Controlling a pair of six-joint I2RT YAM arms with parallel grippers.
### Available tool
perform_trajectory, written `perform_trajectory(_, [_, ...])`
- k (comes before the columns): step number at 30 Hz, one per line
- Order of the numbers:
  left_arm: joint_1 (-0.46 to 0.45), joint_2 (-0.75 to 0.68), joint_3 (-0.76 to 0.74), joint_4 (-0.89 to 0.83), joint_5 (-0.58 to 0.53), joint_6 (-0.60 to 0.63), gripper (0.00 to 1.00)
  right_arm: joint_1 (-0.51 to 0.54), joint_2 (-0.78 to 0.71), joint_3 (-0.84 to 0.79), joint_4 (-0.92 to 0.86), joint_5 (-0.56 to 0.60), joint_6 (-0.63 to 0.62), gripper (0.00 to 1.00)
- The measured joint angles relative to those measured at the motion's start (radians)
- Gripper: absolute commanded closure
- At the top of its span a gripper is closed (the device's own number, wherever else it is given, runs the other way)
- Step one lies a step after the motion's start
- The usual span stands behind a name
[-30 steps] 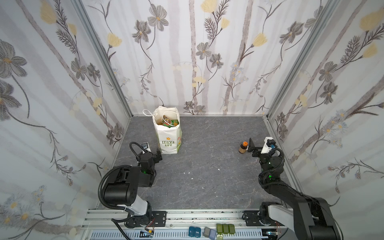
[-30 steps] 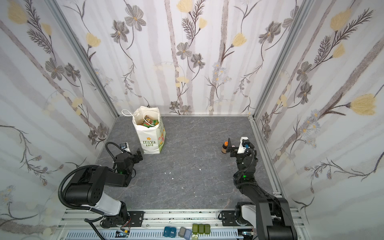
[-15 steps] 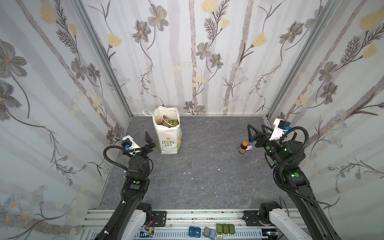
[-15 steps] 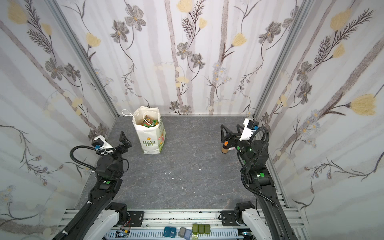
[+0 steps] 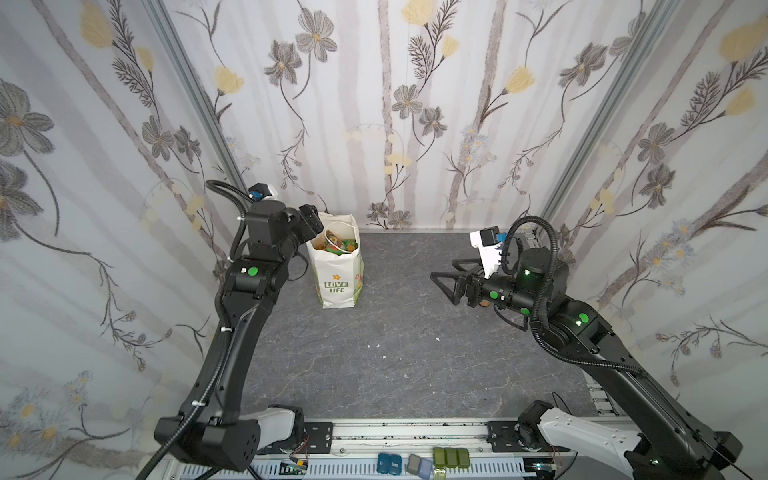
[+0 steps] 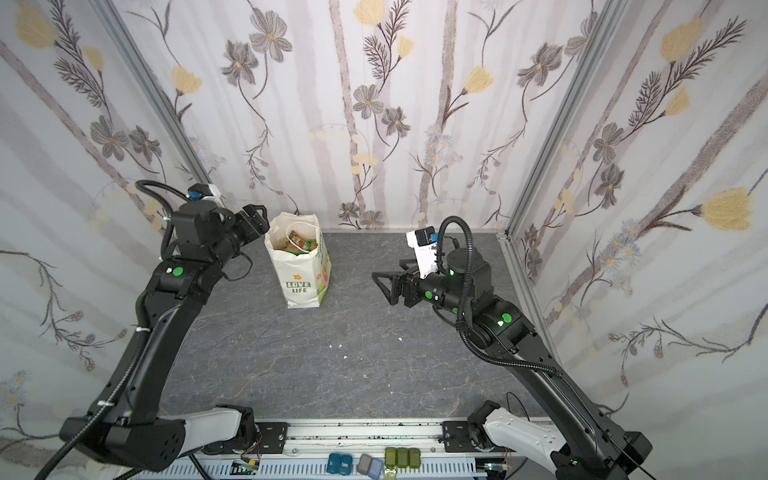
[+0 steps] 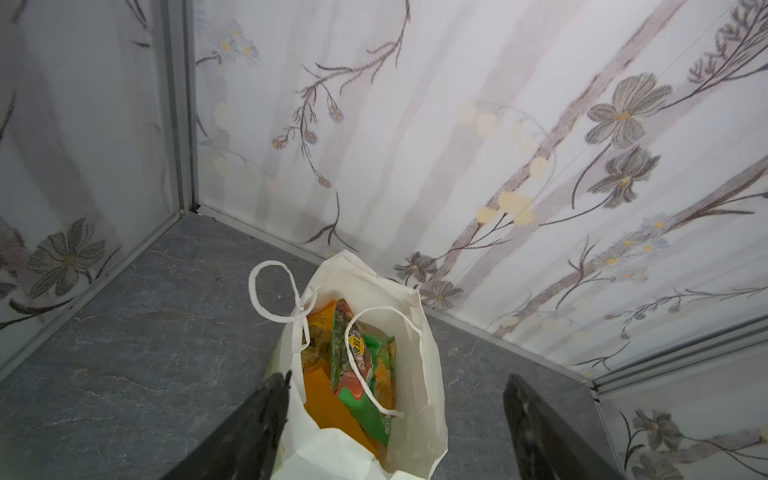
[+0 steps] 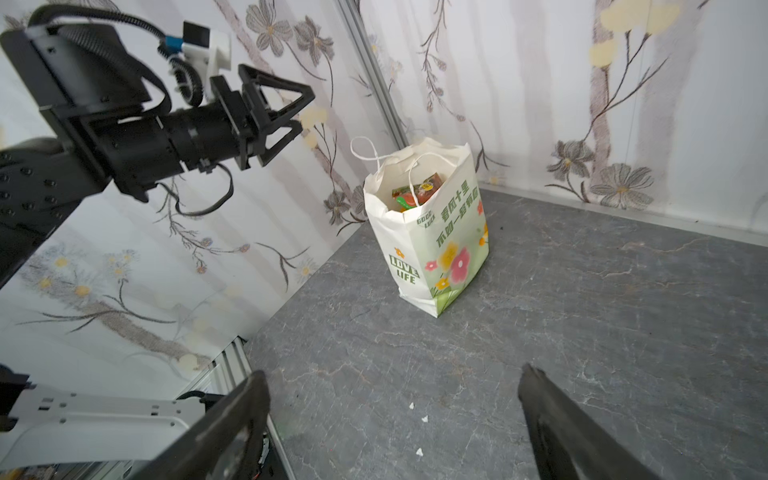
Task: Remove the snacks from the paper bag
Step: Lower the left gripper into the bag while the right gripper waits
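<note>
The snacks (image 5: pixel 337 246) sit inside the paper bag (image 5: pixel 338 286), crowded together in its open mouth. The left wrist view shows a green packet (image 7: pixel 361 386) lying over orange ones (image 7: pixel 322 399); a red-and-brown patterned one shows between them. The paper bag stands upright on the grey tabletop (image 5: pixel 374 374), near the back wall and toward the back left corner, with its "LOVE LIFE" print facing the front in both top views. One white cord handle (image 7: pixel 272 291) flops outside the rim toward the corner. The other handle (image 7: pixel 365 353) curls down across the packets.

The left claw (image 8: pixel 305 110) hangs above the bag's left side, tilted down toward the opening. Its fingers (image 7: pixel 272 399) are spread apart and hold nothing. The right wrist view shows clear air between this claw and the rim of the bag.

The right claw (image 5: pixel 442 268) is well apart from the bag, raised over the right part of the tabletop and pointing across at it. Its fingers (image 8: pixel 245 407) are also spread wide and empty. A few small white crumbs (image 5: pixel 376 345) lie on the tabletop between the two arms.
</note>
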Motion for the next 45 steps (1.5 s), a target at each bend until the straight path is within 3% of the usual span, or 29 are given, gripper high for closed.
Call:
perform_trajectory(7, [0.001, 0.334, 0.357, -0.217, -0.012, 0.144, 0.48, 0.171, 0.01, -0.02, -0.034, -0.024, 0.047, 0.07])
perform_trajectory(18, [0.001, 0.88, 1.043, -0.589, -0.024, 0.3, 0.56, 0.225, -0.008, -0.088, -0.012, -0.02, 0.116, 0.06])
perform_trajectory(28, [0.001, 0.969, 1.05, -0.68, 0.017, 0.377, 0.62, 0.233, -0.047, -0.139, 0.021, -0.016, 0.164, 0.06])
perform_trajectory(37, [0.001, 0.999, 1.049, -0.733, 0.106, 0.426, 0.51, 0.246, -0.044, -0.149, 0.031, -0.016, 0.188, 0.06])
perform_trajectory(45, [0.001, 0.987, 1.002, -0.684, 0.054, 0.438, 0.53, 0.254, -0.043, -0.152, 0.033, -0.005, 0.198, 0.06])
